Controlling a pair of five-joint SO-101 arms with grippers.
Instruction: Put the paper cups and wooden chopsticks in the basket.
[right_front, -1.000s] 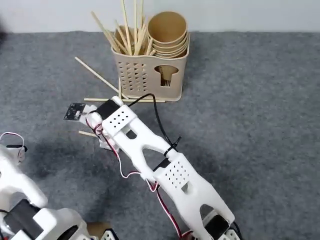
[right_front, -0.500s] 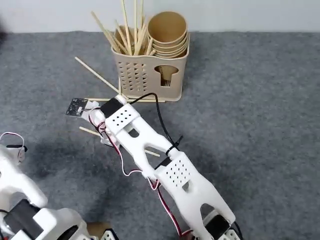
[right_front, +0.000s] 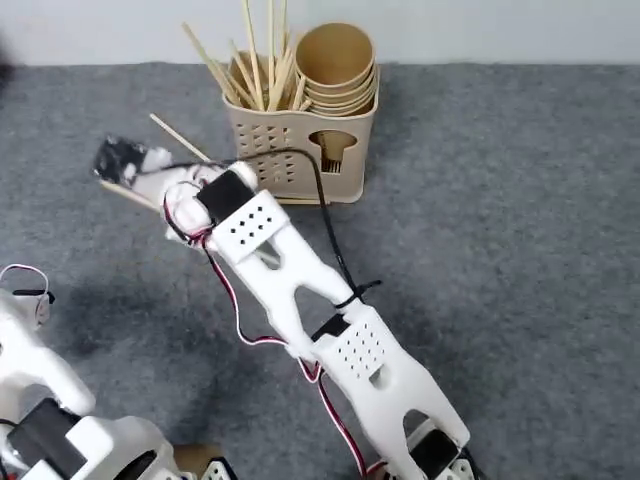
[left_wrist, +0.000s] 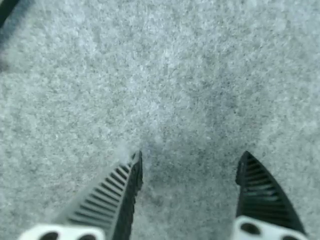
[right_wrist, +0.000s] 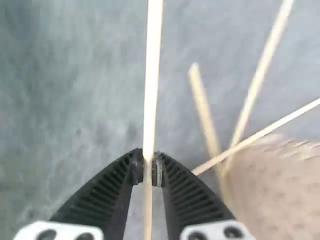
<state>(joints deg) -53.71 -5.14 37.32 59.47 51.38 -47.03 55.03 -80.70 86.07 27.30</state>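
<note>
A beige perforated basket stands at the back of the grey carpet, with stacked paper cups and several wooden chopsticks standing in it. My right gripper is just left of the basket. In the right wrist view it is shut on one chopstick, held off the carpet. Three loose chopsticks lie beyond it near the basket's corner. One of them leans toward the basket. My left gripper hangs open over bare carpet.
The right arm stretches diagonally from the near right to the basket's left side, with its cable looping in front of the basket. The left arm's base sits at the near left corner. A wall edge runs behind the basket.
The right gripper has risen and swung left and away, from in front of the basket to its left side, carrying the chopstick off the carpet. The left arm has stayed put.
</note>
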